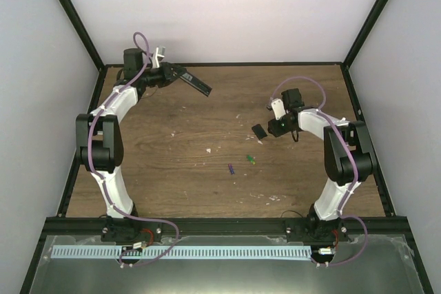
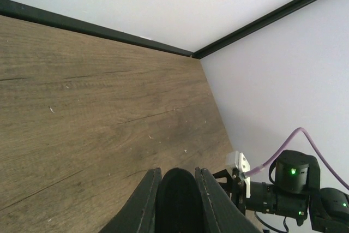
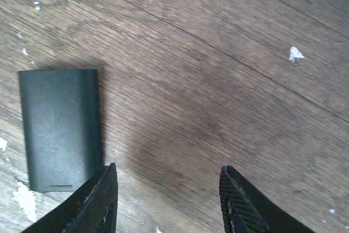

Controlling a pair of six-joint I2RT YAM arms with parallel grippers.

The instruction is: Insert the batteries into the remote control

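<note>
The table [image 1: 207, 118] is brown wood grain with darker streaks, flecked with white specks [image 3: 295, 54]. A green battery [image 1: 250, 160] and a purple-blue battery [image 1: 231, 169] stand out bright against it. The remote [image 1: 196, 82] is black. The cover [image 3: 60, 126] is plain matte black-grey. The left arm [image 1: 117, 105] and right arm [image 1: 313, 120] are white with black joints and carry lilac cables [image 1: 141, 49]. The right gripper [image 3: 166, 200] is black, its fingers [image 3: 240, 205] finely woven in pattern. The walls [image 1: 227, 12] are pale grey-white and the frame [image 1: 220, 65] is black.

Small black panel [image 3: 60, 129], white specks [image 3: 295, 54], wooden table [image 1: 207, 115]
</note>
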